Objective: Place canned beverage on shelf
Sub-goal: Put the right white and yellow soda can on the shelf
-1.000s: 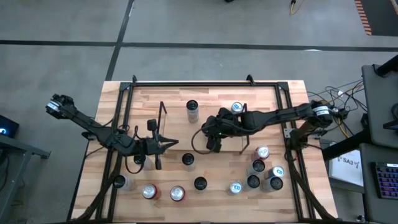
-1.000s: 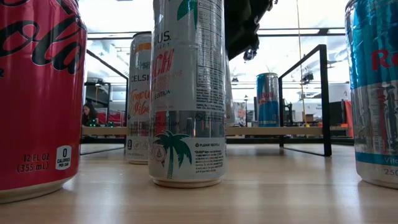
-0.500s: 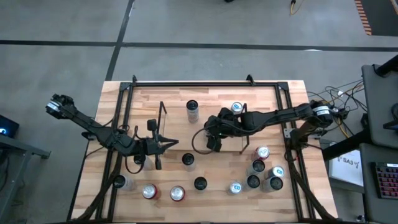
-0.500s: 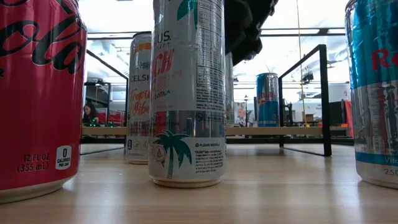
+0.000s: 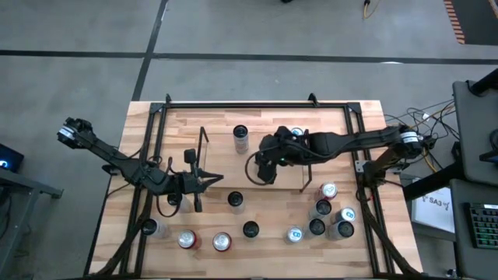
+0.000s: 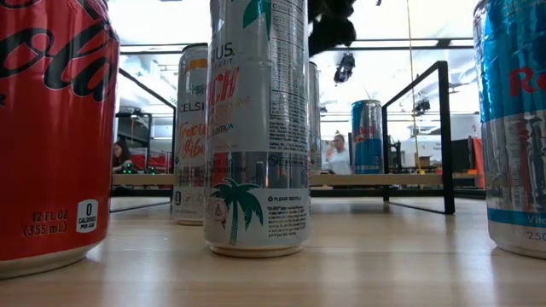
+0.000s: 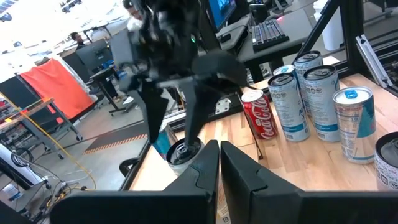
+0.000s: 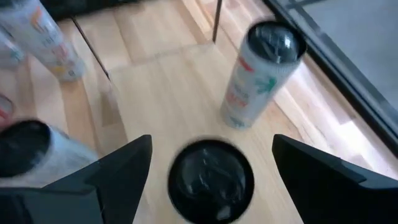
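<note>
The shelf (image 5: 204, 148) is a low wire rack with a light wood base (image 8: 155, 81) at the table's middle. My right gripper (image 5: 264, 168) hovers over it, open, its fingers (image 8: 118, 174) wide on either side of and above a black-topped can (image 8: 211, 180) that stands upright on the base. The left wrist view shows the same can (image 7: 185, 152) below the spread fingers. A white palm-print can (image 8: 261, 71) stands on the base farther back. My left gripper (image 5: 198, 185) is shut and empty, left of the shelf.
Several cans stand at the table's near right (image 5: 327, 210), and more along the near edge (image 5: 222, 243). A blue can (image 6: 367, 136) stands on the shelf's right part. The black tubular frame (image 5: 233, 105) rings the table. A person (image 6: 339, 153) shows far behind.
My right gripper has risen above the shelf and gone a little toward the table's far edge. The low view shows it climbing toward the top of the picture.
</note>
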Robot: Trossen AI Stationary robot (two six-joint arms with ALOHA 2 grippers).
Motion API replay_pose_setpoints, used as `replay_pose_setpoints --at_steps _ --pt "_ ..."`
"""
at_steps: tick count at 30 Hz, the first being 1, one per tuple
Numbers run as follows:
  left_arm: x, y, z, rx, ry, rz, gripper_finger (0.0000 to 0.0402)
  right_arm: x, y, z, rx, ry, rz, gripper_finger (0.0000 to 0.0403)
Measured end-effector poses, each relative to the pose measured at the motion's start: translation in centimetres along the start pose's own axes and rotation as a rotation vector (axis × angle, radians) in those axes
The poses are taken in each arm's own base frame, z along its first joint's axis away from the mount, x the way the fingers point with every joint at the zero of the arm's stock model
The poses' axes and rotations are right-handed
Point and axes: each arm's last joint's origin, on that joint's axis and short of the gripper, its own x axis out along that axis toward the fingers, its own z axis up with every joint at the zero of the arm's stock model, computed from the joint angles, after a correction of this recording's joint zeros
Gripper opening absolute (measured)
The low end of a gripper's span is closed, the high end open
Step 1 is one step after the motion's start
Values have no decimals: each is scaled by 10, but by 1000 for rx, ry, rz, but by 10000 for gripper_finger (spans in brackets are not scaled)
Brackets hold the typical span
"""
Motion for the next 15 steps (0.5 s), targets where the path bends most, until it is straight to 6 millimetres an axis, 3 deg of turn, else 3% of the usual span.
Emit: replay_pose_setpoints --at_steps 4,7,10,15 --pt "0 0 0 0 0 0 0 -1 9 1 -30 -12 22 317" --pt "0 0 0 0 0 0 0 1 16 -2 -53 2 36 286" --pt "0 0 0 0 0 0 0 3 20 -3 -47 -4 41 231" --pt "0 0 0 0 0 0 0 12 21 -7 -56 16 -6 98"
